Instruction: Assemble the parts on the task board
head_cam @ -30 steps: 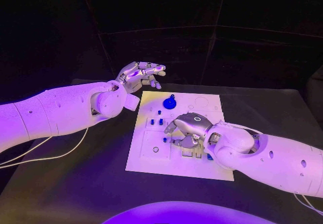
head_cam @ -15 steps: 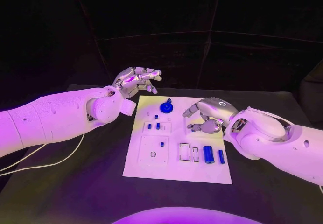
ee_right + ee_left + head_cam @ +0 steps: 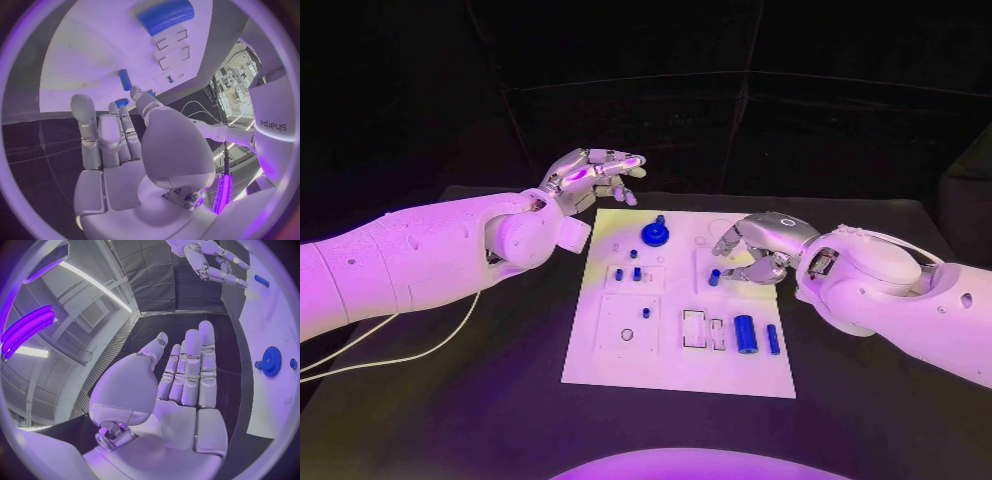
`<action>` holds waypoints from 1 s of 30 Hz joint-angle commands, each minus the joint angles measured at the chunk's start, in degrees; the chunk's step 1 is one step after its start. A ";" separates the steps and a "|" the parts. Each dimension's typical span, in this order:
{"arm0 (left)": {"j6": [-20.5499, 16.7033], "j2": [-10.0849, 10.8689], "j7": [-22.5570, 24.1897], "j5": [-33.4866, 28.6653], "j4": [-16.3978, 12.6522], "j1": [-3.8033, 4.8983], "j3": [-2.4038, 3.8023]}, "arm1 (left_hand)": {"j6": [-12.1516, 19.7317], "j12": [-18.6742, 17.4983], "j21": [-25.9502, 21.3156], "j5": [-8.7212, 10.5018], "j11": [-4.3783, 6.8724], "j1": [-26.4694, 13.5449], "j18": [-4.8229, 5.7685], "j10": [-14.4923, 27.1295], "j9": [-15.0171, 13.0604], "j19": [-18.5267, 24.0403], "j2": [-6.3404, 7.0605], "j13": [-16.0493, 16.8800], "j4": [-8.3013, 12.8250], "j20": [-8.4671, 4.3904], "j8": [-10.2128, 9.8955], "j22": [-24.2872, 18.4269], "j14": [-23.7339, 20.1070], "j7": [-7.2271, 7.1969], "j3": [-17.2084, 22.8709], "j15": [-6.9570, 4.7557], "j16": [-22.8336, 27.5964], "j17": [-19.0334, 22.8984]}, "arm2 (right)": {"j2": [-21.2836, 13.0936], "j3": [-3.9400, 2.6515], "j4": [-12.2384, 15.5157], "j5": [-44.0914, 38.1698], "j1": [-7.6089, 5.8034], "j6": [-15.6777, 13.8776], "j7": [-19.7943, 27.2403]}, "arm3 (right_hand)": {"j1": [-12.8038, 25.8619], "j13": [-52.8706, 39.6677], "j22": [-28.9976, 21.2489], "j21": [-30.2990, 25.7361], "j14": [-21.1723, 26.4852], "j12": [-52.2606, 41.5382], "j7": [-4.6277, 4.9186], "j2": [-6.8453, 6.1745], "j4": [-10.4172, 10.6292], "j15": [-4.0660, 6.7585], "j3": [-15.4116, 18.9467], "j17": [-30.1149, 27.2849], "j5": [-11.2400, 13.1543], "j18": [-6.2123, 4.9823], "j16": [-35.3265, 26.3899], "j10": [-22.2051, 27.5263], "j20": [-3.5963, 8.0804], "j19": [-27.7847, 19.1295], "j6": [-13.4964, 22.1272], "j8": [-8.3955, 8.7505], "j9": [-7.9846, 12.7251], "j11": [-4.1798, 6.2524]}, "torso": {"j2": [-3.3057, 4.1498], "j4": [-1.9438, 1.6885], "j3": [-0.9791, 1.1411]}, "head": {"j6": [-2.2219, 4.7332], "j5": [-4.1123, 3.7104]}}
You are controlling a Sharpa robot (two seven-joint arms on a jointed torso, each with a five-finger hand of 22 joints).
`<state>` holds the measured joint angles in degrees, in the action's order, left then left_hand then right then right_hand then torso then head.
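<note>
The right hand (image 3: pixel 759 250) hovered over the right side of the white board (image 3: pixel 678 372), with a small blue peg (image 3: pixel 714 277) just beside its fingertips, while the left hand (image 3: pixel 593 172) was held released, fingers apart, beyond the board's far left corner.

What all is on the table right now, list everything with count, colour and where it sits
Task board: one, white, middle of the table.
Table: one, black, under the board.
Gear-shaped part: one, blue, far end of the board.
Cylinder parts: two, blue, side by side near the board's right edge.
Small pegs: a few, blue, left half of the board; exact count unclear.
Small part: one, blue, just beside the right hand's fingertips.
Cable: one, white, under the left arm.
Left hand: silver, empty, raised beyond the board's far left corner.
Right hand: silver, over the board's right side.
</note>
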<state>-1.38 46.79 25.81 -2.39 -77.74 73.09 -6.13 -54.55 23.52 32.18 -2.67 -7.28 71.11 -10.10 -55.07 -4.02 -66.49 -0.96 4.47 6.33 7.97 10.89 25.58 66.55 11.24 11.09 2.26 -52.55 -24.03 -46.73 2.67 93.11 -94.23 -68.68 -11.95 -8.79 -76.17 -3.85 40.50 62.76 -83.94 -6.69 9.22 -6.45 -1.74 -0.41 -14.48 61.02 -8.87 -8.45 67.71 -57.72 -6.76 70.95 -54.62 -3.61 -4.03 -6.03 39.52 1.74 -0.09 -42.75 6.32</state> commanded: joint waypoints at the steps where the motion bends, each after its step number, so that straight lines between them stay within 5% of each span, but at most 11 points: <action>1: 0.78 -0.05 0.32 0.44 -0.12 0.07 0.00 | 0.43 0.33 -0.32 -0.04 0.15 0.06 -0.27 0.42 0.06 -0.40 -0.16 -0.01 0.07 -0.09 0.12 -0.09 -0.52 0.04 -0.28 0.01 0.25 0.08 | 0.50 -0.04 -0.52 -0.30 -0.14 5.52 -0.79 | -0.29 -0.03 -0.14 -0.39 -1.13 -0.43 -0.16 -0.03 0.17 -0.30 0.64 -0.04 -0.07 -0.19 -0.31 0.26 0.08 -0.34 0.16 -0.30 -0.04 0.11 | 0.03 0.01 -0.02 | -0.14 0.19; 8: 0.84 -0.17 0.35 0.48 -0.10 0.06 -0.01 | 0.43 0.33 -0.32 -0.04 0.15 0.06 -0.27 0.42 0.06 -0.40 -0.16 -0.01 0.07 -0.09 0.12 -0.09 -0.52 0.04 -0.28 0.01 0.25 0.08 | 2.12 -0.01 -2.14 0.26 -0.13 8.01 -0.65 | -0.78 -0.14 -0.07 -0.42 -1.07 -1.68 -0.18 0.90 0.47 -0.10 1.42 -0.60 0.10 -0.17 -0.49 -0.62 0.24 -0.10 -0.12 -0.41 -0.10 0.34 | 0.00 0.13 -0.01 | -0.25 0.28; 30: 0.94 -0.31 0.27 0.49 0.02 0.06 -0.01 | 0.46 0.39 -0.37 -0.04 0.14 0.09 -0.27 0.48 0.06 -0.41 -0.24 -0.01 0.08 -0.08 0.14 -0.13 -0.55 0.05 -0.35 0.03 0.24 0.10 | 5.75 0.09 -5.19 0.34 0.02 8.62 0.00 | -3.54 -0.13 2.20 1.10 -1.43 -3.79 -0.63 4.22 0.64 0.72 -2.03 -0.12 1.14 0.22 0.82 -6.68 0.95 1.44 -3.08 -1.13 -0.38 1.33 | -0.05 0.16 0.00 | -0.60 0.36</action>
<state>-1.28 46.53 25.80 -2.26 -77.68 73.08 -6.16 -54.55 23.52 32.18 -2.67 -7.06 71.11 -10.10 -54.86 -4.02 -66.49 -0.96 4.47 6.33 7.98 10.89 25.49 66.55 11.24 11.09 2.26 -52.55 -23.97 -41.03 2.76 88.04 -93.95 -68.56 -4.33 -9.13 -79.19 -3.94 42.64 63.62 -83.95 -10.34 8.53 -2.19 -1.17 0.02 -16.21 60.85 -8.01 -8.45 68.38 -64.00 -5.72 71.99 -57.42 -4.61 -4.36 -4.70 39.53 1.85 -0.09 -43.30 6.69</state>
